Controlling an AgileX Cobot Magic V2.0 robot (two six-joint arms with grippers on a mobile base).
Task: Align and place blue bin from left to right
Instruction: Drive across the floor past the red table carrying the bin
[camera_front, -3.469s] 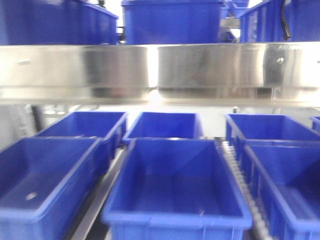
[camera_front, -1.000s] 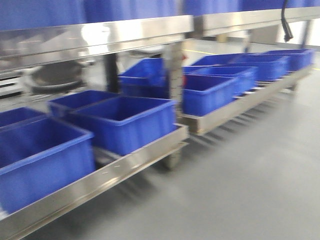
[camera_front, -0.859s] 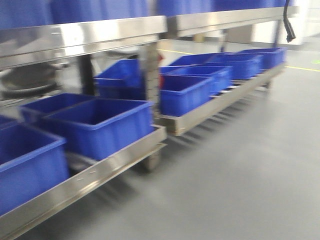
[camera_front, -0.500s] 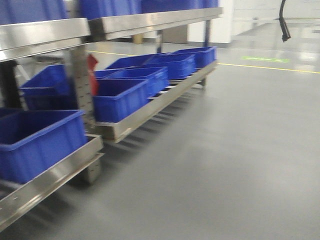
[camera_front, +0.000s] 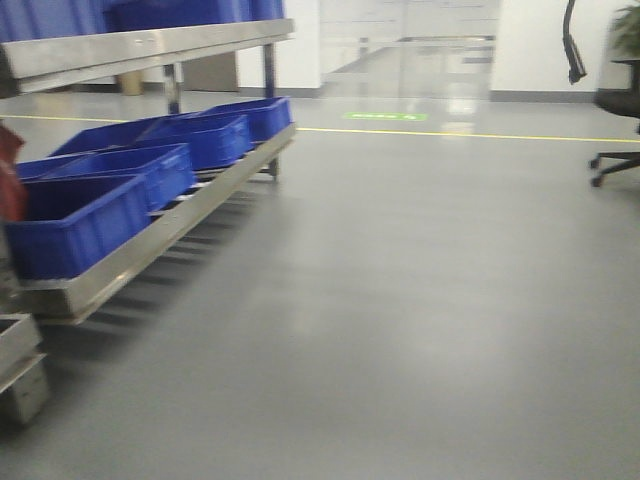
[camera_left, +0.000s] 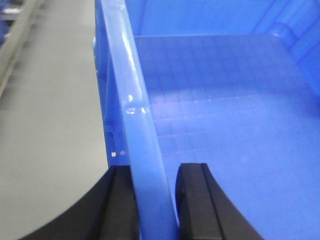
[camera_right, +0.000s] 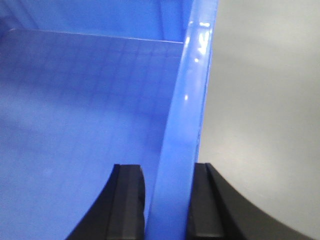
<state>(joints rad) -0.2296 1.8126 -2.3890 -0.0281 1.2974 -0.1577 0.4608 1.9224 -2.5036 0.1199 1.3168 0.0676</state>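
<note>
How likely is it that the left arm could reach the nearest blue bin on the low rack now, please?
Unlikely, I think: the left gripper and right gripper are both shut on the carried blue bin, and the nearest rack bin sits off to the side across the floor.

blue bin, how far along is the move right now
Done: the left gripper and right gripper each clamp a side rim of the blue bin. In hand: carrying it, apparently, with grey floor beside it and the rack off left. Left: setting it down in line.
</note>
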